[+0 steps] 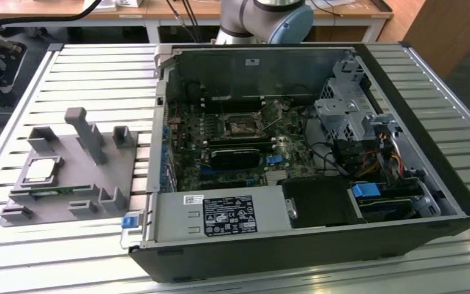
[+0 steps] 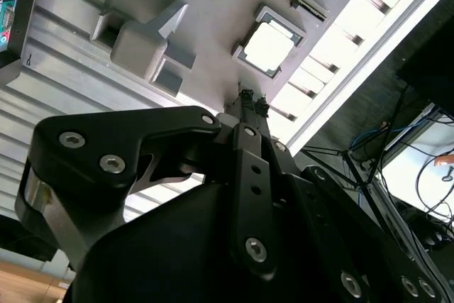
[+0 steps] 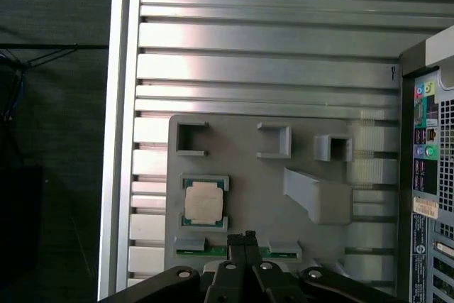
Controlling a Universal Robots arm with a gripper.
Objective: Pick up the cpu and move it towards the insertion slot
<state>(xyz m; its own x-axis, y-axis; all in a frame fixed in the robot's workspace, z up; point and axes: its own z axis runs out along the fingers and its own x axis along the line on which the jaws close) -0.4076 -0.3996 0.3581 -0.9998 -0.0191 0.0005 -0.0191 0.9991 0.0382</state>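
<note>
The cpu lies flat in a square recess of the grey fixture, at the exterior view's left; its silvery top and pale rim show in both wrist views. The insertion slot is a dark square socket with a metal frame on the green board inside the open computer case. My gripper hangs well above the fixture, clear of the cpu and off to one side of it. Its fingertips are together with nothing between them.
The fixture carries a tall post and several small brackets. A green memory stick lies along its edge beside the cpu. The case wall stands between fixture and board. The slatted metal table ends close to the fixture.
</note>
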